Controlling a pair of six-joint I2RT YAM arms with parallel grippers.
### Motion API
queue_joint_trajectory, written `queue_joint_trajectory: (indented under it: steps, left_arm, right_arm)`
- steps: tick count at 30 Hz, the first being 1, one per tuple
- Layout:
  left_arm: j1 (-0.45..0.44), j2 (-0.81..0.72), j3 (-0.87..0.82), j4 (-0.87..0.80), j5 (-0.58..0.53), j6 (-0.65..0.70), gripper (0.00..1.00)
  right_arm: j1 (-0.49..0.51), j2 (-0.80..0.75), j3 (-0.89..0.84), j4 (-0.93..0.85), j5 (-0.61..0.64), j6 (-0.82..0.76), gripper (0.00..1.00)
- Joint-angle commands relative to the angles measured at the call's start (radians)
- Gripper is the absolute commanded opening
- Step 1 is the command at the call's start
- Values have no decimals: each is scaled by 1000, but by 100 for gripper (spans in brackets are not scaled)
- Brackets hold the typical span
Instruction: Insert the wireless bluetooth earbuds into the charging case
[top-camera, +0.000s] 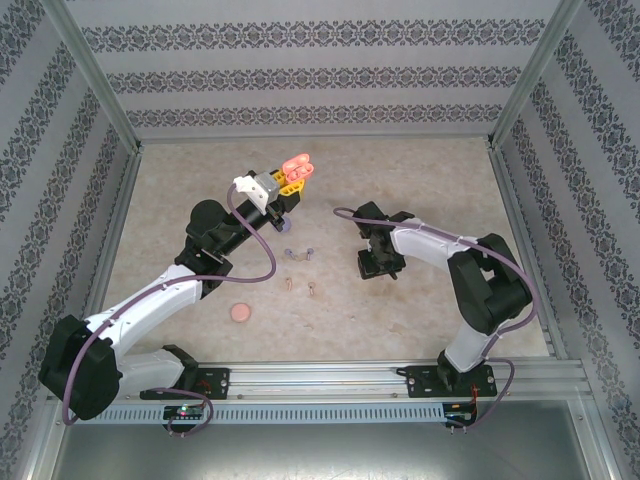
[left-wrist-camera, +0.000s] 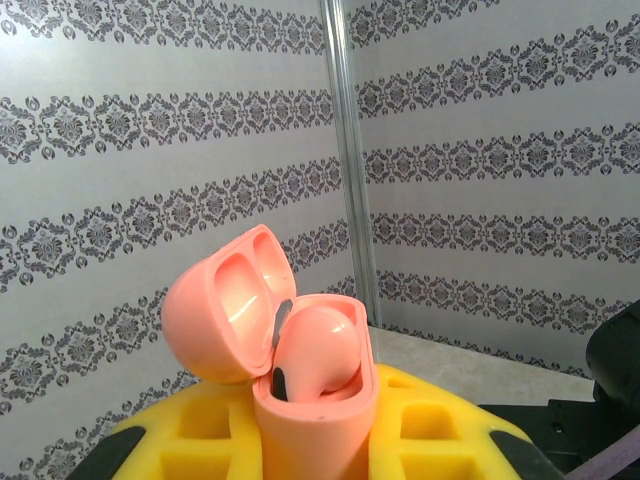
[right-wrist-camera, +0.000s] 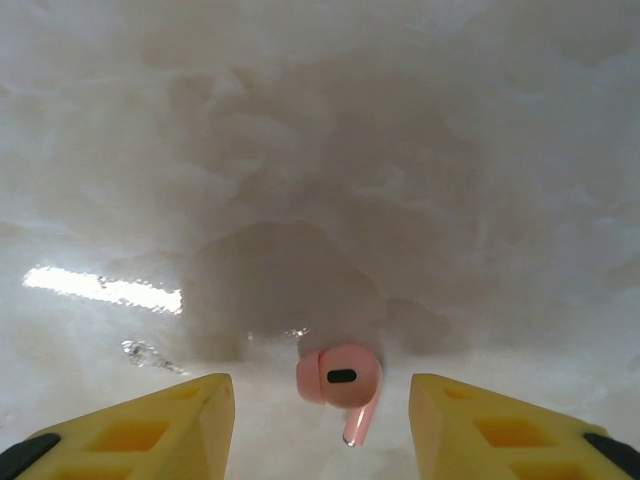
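Coral case (left-wrist-camera: 315, 400) stands upright in the left gripper (top-camera: 290, 183), clamped tight between its yellow fingers (left-wrist-camera: 480, 428). The lid (left-wrist-camera: 225, 315) is swung open toward 10 o'clock in the left wrist view. A rounded coral form fills the well; whether that is an earbud seated there I cannot tell. From above, the case is held over the table (top-camera: 450, 190) at about 11 o'clock from its middle, toward the back.

Low over the table, at 3 o'clock just off the middle, hangs the right gripper (right-wrist-camera: 320, 405), pointing down. Its jaws stand part open, with one of its fingers (right-wrist-camera: 200, 400) on either side of a coral earbud (right-wrist-camera: 340, 383) and neither touching it; nothing is gripped. That earbud lies on the table, bulb toward 12 o'clock and stem toward 6 in the right wrist view, nearer the finger at 3 o'clock.

Two purple earbuds (top-camera: 290, 252) lie side by side close to the table's middle, between the two grippers. Two pale earbuds (top-camera: 289, 282) lie just past them toward 6 o'clock, a little apart. A pink disc (top-camera: 240, 313) rests at 8 o'clock, apart from the earbuds.
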Motion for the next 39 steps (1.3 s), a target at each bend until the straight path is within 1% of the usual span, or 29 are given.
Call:
queue_joint_trajectory:
  steps: [1,23,39]
  left_arm:
    - [-9,-7,0,12,8,10,0]
    - [-8,8,0,21,9,4,0]
    - [-8,9,-3,27,11,-4,0]
  right_arm:
    - [-17,22,19,-17,28,-11,49]
    - [-24,56,22,-17,4,22,41]
    - [-18,54,19,-23,3,79,32]
